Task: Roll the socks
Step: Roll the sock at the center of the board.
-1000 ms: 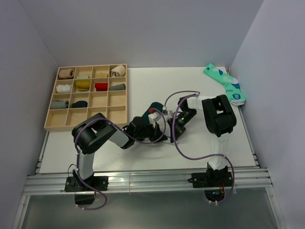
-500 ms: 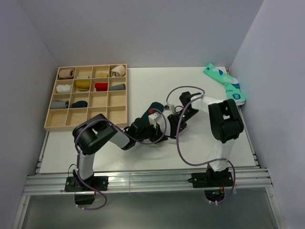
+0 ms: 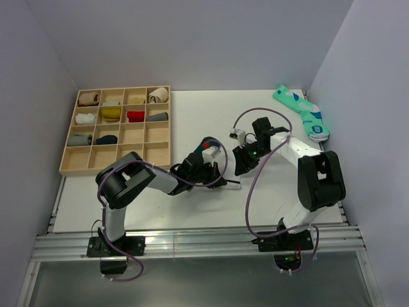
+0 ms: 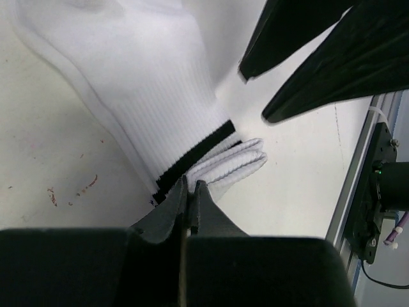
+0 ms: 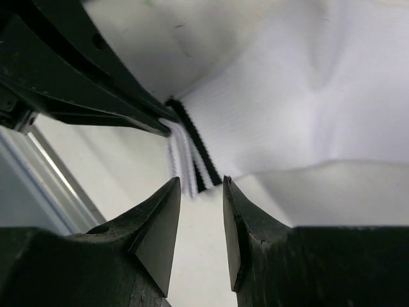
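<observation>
The white sock with black cuff stripes lies flat on the table; it also shows in the right wrist view. My left gripper is shut on the cuff edge, low on the table. My right gripper is open, its tips just short of the same cuff, with bare table between them; in the top view it is right of the left gripper. The dark green sock with the red-and-white figure lies just behind the left gripper. In the top view the white sock's cuff shows between the grippers.
A wooden compartment tray with several rolled socks stands at the back left. A mint-green pair lies at the back right by the wall. The metal rail runs along the table's near edge.
My right arm has swung its elbow out to the right and its gripper has drawn back a little from the cuff. My left gripper has stayed about where it was, holding the cuff.
</observation>
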Tool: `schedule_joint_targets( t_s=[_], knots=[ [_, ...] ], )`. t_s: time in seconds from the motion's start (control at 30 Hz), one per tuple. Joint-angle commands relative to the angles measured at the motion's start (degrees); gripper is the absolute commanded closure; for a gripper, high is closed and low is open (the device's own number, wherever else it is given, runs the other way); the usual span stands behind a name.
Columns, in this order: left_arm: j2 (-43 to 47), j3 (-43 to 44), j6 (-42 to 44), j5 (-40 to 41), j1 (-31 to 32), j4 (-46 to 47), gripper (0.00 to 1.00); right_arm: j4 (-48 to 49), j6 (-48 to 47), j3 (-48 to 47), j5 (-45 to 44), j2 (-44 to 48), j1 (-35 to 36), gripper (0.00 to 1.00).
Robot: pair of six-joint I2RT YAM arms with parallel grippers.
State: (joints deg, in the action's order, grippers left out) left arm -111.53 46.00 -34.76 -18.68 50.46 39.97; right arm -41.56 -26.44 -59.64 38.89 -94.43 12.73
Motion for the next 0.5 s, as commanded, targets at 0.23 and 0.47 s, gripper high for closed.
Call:
schedule_joint_targets(
  t_s=[0.23,0.47],
  knots=[
    [0.35,6.03,-0.13,5.05,0.96,-17.2,1.0,9.39,4.11,2.86,-10.85,7.95,-4.47,0.58],
    [-1.68,10.86,-0.39,4.62,1.4,-23.87,1.0,12.01,2.88,5.14,-10.59,10.58,-6.4,0.59]
  ],
)
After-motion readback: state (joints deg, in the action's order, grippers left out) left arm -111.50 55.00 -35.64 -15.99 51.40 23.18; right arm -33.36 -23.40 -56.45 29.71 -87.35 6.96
